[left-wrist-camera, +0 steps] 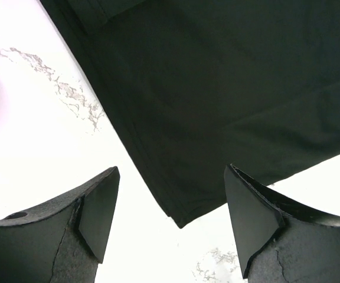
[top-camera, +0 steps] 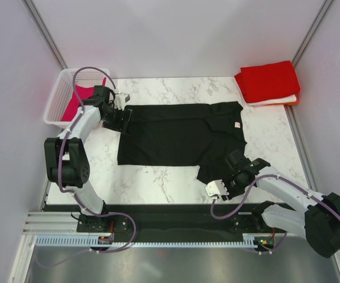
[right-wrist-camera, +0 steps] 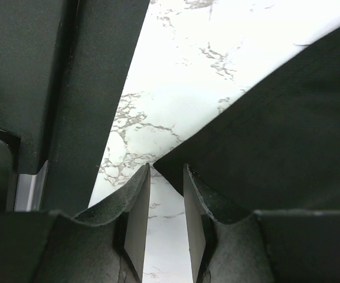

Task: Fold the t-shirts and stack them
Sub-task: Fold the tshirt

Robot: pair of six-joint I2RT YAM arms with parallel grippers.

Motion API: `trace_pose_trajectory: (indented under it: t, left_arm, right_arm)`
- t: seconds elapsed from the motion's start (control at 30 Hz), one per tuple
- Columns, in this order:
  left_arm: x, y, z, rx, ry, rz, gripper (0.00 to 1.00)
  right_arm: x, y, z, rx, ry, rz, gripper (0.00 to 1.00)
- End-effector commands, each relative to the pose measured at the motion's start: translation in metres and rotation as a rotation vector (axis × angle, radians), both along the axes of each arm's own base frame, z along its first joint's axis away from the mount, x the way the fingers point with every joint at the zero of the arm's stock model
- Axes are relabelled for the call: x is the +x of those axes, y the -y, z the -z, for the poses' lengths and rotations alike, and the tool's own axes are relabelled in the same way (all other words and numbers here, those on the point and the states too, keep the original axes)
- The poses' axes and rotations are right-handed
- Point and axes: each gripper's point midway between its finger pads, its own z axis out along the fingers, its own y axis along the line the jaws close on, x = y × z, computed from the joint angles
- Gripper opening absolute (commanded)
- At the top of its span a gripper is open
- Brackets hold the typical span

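Note:
A black t-shirt [top-camera: 176, 132] lies spread flat on the marble table, its pale neck label [top-camera: 236, 125] at the right. My left gripper [top-camera: 121, 121] is open above the shirt's left edge. In the left wrist view the near left corner [left-wrist-camera: 185, 215] lies between the wide-apart fingers [left-wrist-camera: 169, 218], untouched. My right gripper [top-camera: 236, 160] sits low at the near right sleeve. Its jaws are slightly apart [right-wrist-camera: 166, 177], with a point of black cloth [right-wrist-camera: 264, 147] right at the fingertips and marble showing through the gap.
A folded stack [top-camera: 268, 81] with a red shirt on top, white and orange beneath, lies at the far right corner. A white lattice basket [top-camera: 56, 101] at the far left holds a magenta shirt [top-camera: 75, 103]. Grey walls enclose the table.

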Motion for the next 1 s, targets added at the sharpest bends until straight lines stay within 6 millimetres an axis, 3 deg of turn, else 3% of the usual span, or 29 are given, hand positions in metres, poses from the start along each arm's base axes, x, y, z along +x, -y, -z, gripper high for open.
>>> trace_pose_trajectory:
  t: [0.0, 0.07, 0.17, 0.27, 0.43, 0.7, 0.97]
  left_arm:
    - [0.008, -0.006, -0.009, 0.046, 0.040, 0.037, 0.79]
    - [0.004, -0.008, -0.005, 0.056, 0.033, 0.045, 0.79]
    - [-0.007, -0.013, 0.011, 0.075, -0.004, 0.073, 0.77]
    - [-0.023, -0.013, 0.028, 0.082, -0.035, 0.129, 0.70]
    - [-0.052, -0.011, 0.044, 0.072, -0.083, 0.196, 0.68]
    - [-0.078, -0.027, 0.071, 0.146, -0.185, 0.198, 0.66]
    - [-0.106, -0.028, 0.076, 0.151, -0.211, 0.209, 0.66]
  right_arm:
    - [-0.004, -0.001, 0.008, -0.005, -0.020, -0.043, 0.36]
    - [-0.004, 0.000, 0.011, -0.017, -0.027, -0.045, 0.31]
    - [-0.002, 0.002, 0.011, -0.033, -0.015, -0.037, 0.11]
    - [0.005, 0.002, 0.003, -0.027, 0.023, -0.005, 0.03]
    - [0.010, 0.001, -0.008, 0.000, 0.071, 0.038, 0.00]
    - [0.011, 0.002, -0.009, -0.002, 0.074, 0.086, 0.00]
    - [0.021, -0.003, -0.009, -0.003, 0.072, 0.117, 0.00]
